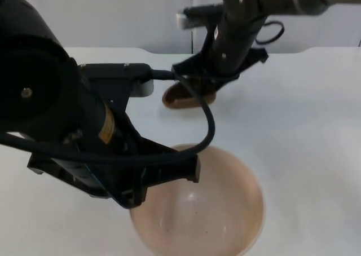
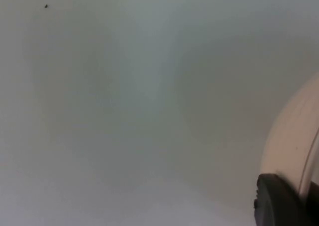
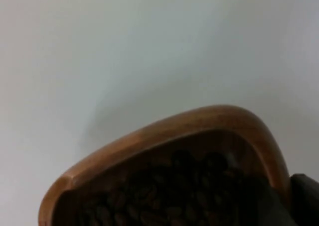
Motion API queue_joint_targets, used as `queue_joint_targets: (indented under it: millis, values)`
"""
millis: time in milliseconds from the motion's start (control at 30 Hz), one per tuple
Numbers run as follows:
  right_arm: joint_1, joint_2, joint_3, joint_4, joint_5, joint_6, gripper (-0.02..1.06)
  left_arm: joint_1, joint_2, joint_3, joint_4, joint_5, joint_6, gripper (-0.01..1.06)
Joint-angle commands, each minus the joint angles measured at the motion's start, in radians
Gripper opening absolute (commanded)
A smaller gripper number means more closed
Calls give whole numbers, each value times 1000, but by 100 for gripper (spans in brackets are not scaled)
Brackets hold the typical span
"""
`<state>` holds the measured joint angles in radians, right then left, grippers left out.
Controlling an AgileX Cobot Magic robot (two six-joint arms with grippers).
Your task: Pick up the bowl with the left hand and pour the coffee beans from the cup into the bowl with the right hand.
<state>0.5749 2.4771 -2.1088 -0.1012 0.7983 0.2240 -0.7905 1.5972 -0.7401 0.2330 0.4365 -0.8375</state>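
Left gripper clamped on the near-left rim of the bowl; 1 black fingertip sits against the pale rim in the left wrist view. Bowl interior pale, a few dark specks. Right gripper beyond the bowl, grasping the brown wooden cup. Coffee beans fill the cup. White table lies below the bowl.
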Motion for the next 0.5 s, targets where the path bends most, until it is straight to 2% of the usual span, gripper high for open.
queue_joint_targets:
  millis: [0,467]
  values:
    - [4,-58,-4,-2,30,-16,0,-7,-3,-4,-9,-8,-7,0]
    - [3,-239,0,-2,235,-121,0,-7,-3,-4,-9,-8,-7,0]
